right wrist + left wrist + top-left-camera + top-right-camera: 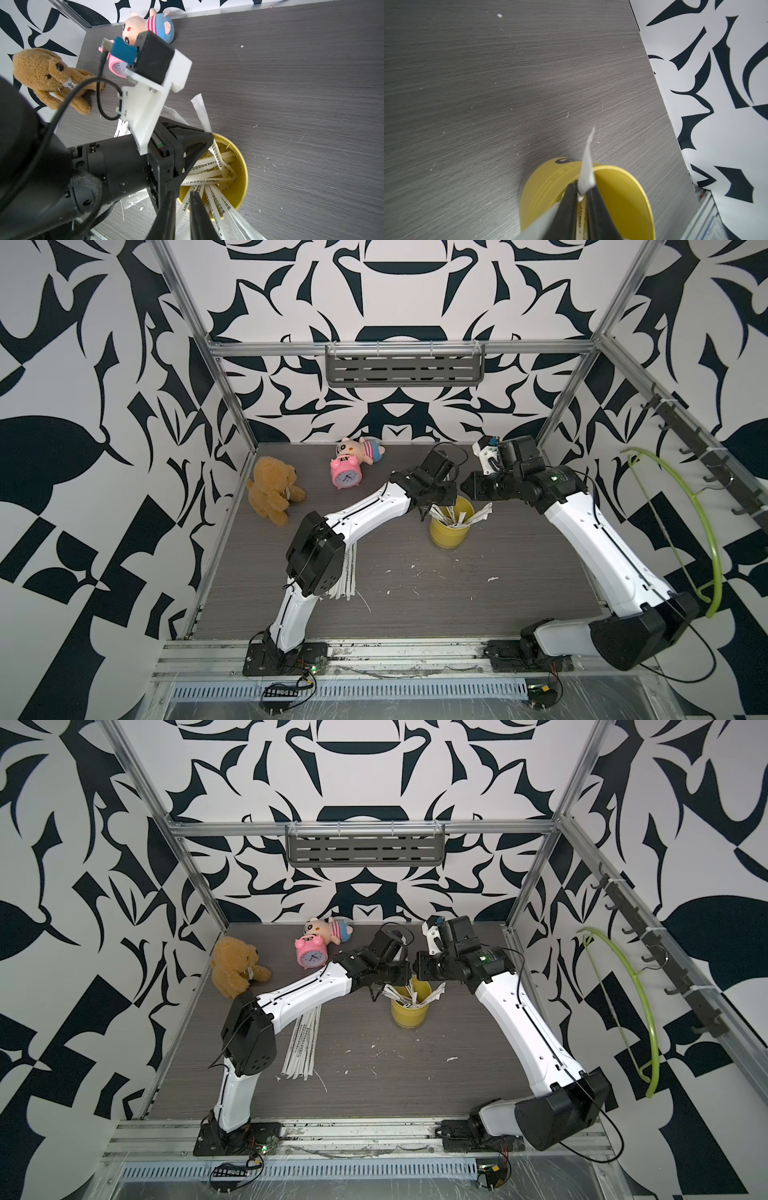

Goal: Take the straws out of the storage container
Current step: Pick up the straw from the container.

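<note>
Here, one straw (587,166) is pinched by the closed left gripper (581,188) above the storage container (542,191), where other straws (207,178) are fanned; what the right gripper (182,204) at its rim holds cannot be told.

I'm working in a robotics lab test cell, not a home. A bare aluminium-profile frame (399,349) boxes the space in, and its wall panels (83,364) carry a bold black-and-white printed pattern. The white-and-black left arm (365,510) and right arm (590,539) are bolted to a metal rail (395,649) along the front of the grey wood-grain counter (457,593). Exposed wiring and a small circuit board (313,668) sit at the bases. A slotted grey metal shelf (405,369) hangs from the back rail.
</note>
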`<action>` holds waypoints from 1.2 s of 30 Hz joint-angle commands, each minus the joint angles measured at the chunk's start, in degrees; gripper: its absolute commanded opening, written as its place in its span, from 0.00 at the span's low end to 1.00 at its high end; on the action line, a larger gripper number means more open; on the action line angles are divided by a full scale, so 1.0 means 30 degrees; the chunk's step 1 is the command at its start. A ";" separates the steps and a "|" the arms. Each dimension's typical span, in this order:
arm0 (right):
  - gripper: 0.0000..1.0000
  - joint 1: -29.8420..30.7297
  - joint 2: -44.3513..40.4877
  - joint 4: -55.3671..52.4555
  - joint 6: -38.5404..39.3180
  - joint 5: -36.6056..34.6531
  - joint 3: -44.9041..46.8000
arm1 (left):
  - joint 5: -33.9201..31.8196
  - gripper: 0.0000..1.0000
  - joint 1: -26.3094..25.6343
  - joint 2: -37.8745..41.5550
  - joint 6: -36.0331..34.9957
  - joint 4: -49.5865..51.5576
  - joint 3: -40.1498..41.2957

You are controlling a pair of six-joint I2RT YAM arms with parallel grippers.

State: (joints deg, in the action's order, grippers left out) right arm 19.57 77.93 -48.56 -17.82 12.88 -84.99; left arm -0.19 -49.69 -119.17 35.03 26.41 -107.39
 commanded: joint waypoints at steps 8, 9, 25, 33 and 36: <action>0.18 -0.0086 -0.0262 0.0472 0.0273 0.0100 -0.0380 | -0.0064 0.05 0.0150 -0.0105 -0.0994 0.0038 -0.0947; 0.18 -0.0094 -0.0256 0.0453 0.0244 0.0123 -0.0373 | -0.0027 0.04 0.0158 -0.0064 -0.1069 0.0040 -0.0962; 0.14 -0.0093 -0.1467 0.0879 -0.0301 -0.0148 -0.1011 | -0.0484 0.00 0.0158 0.2286 -0.3362 0.0477 -0.0918; 0.16 -0.0083 -0.2393 0.1034 -0.0491 -0.0362 -0.0967 | -0.0088 0.00 0.0152 0.3628 -0.4313 0.0281 -0.0796; 0.18 -0.0079 -0.2822 0.1187 -0.0543 -0.0332 -0.1018 | 0.0163 0.00 0.0157 0.4466 -0.4594 0.0176 -0.0911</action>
State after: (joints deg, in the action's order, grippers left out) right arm 19.53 71.50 -47.40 -19.05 12.43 -86.02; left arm -0.91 -49.50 -109.51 23.35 27.27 -108.42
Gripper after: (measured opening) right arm 0.180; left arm 0.050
